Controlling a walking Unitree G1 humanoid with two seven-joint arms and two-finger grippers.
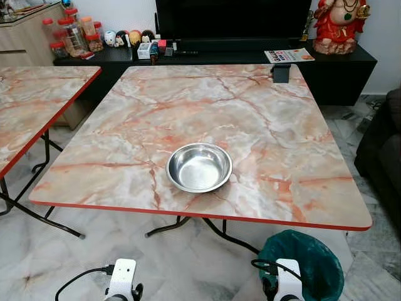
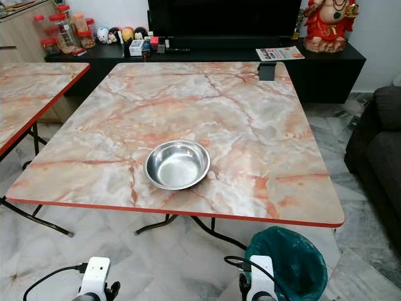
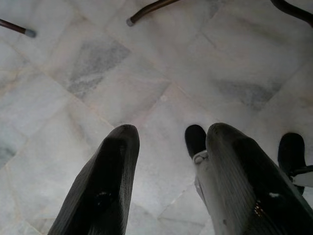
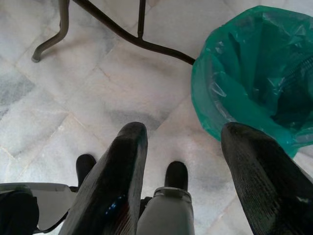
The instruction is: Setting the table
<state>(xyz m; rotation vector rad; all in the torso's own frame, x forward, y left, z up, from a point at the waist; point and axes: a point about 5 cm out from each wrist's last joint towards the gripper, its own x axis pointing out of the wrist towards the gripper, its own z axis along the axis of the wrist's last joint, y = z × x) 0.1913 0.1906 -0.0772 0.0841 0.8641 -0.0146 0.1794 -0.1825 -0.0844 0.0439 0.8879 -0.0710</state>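
Both wrists hang low at the robot's sides, below the near edge of the bench (image 1: 263, 113). The left hand (image 3: 168, 142) points down at the marble floor (image 3: 98, 73) with its two black fingers spread apart and nothing between them. The right hand (image 4: 183, 139) does the same just beside a bin lined with a green bag (image 4: 254, 73), likewise open and empty. On the bench, a steel bowl (image 1: 199, 167) sits upright near the front edge, roughly centred; the rest of the marble-patterned top is bare apart from a small dark object (image 1: 281, 73) at the far edge. By the look of it the setting has barely started, with the bowl placed and nothing else laid. To do the next part well, either arm should be raised clear of the red-trimmed edge before reaching forward, since that edge lies ahead of and higher than both hands. The right arm should lift away from the bin so it does not catch the loose bag. Anything added should be set beside the bowl without nudging it: smooth steel on a smooth top would likely slide easily.
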